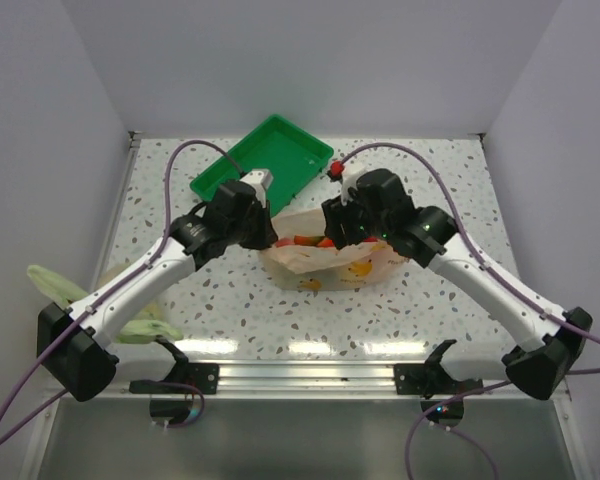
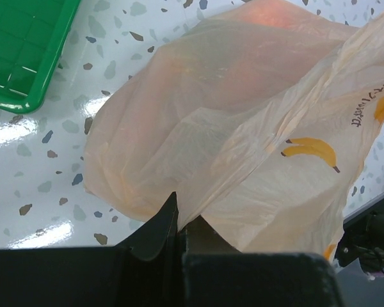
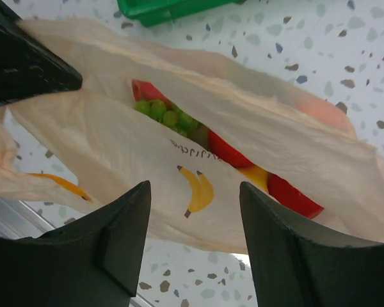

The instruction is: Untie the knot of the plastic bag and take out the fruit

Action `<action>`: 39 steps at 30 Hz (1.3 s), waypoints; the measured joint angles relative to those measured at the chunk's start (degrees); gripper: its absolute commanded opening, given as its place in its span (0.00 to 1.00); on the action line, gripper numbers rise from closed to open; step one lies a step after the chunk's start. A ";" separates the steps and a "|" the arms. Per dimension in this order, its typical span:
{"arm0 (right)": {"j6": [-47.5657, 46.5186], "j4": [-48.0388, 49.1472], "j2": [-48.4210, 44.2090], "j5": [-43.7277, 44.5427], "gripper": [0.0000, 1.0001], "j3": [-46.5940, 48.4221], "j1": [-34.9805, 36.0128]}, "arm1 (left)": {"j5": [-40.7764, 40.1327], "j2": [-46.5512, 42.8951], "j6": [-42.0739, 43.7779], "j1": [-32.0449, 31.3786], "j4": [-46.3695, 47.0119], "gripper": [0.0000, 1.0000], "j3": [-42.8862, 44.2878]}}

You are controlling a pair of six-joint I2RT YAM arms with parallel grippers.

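**A:** Where do we find the plastic bag (image 1: pixel 330 268) right now?

**B:** We see it lying on the speckled table (image 1: pixel 240 300), in the middle between the two arms and just in front of the green tray (image 1: pixel 270 155). Its mouth gapes open in a long slit.

**A:** And the left gripper (image 2: pixel 179 220)?

**B:** On its own wrist camera we see the two fingers pressed together, with a fold of the pale orange film pinched between them at the bag's edge. We can make out no gap. On the other wrist camera we catch the same dark fingers at the upper left, gripping that end of the bag.

**A:** Over to the right gripper (image 3: pixel 193 187), then.

**B:** Partly open, we'd say. The two black fingers stand well clear of each other and nothing sits between them. They hang over the side of the bag that carries the banana print (image 3: pixel 201 192). Whether the tips touch the film, we cannot tell.

**A:** What of the fruit (image 3: pixel 225 151)?

**B:** The pieces we can make out sit inside the bag. Through the slit we spot a bunch of green grapes (image 3: pixel 163 115), red pieces beside it, and a bit of yellow lower down.

**A:** Anything else on the table?

**B:** A yellow-green bag (image 1: pixel 50 283) at the far left edge, well apart from the action.
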 measured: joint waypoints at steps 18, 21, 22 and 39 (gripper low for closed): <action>8.50 13.11 5.70 -8.61 0.66 -27.69 15.47 | -1.75 -0.33 -7.52 -1.73 6.23 0.00 -11.56; 8.94 12.61 5.77 -12.24 0.69 -29.05 15.50 | -1.79 -0.33 -8.87 -1.86 7.89 0.03 -13.86; 8.92 12.07 5.75 -12.83 0.71 -28.98 15.54 | -1.77 -0.31 -9.16 -1.86 8.13 0.04 -14.19; 0.68 -3.96 2.69 4.31 0.92 2.56 15.85 | -1.77 -0.94 -3.39 -1.90 8.17 0.12 -14.27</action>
